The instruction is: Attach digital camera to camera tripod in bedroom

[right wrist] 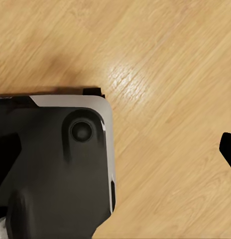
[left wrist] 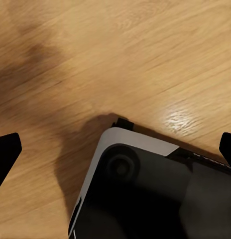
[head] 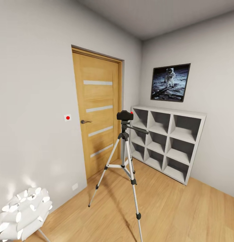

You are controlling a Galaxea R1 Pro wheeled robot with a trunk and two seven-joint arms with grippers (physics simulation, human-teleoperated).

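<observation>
The left claw [left wrist: 115,149] hangs above the wood floor [left wrist: 145,55] with its two dark fingertips [left wrist: 7,149] spread far apart and nothing between them; below it sits a corner of the robot's black-and-grey base [left wrist: 145,189]. The right claw shows two dark fingertips spread wide apart, one over the base and one over the same planks, so it is open; another corner of the base [right wrist: 60,159] lies beneath it.

Farther out, the white cube shelf [head: 169,143] stands against the far wall, and every compartment I can see into is bare. Above it hangs the astronaut picture [head: 170,82].

The camera tripod [head: 125,164] stands on the bedroom floor in front of the striped wooden door [head: 96,111], just beside the shelf, silver legs splayed, its black pan handle [head: 139,129] jutting toward the shelf. The digital camera [head: 124,115] sits on the tripod's head, small and black, with a red spot at its upper corner. A white petal-shaped lamp [head: 23,215] stands in the near corner.
</observation>
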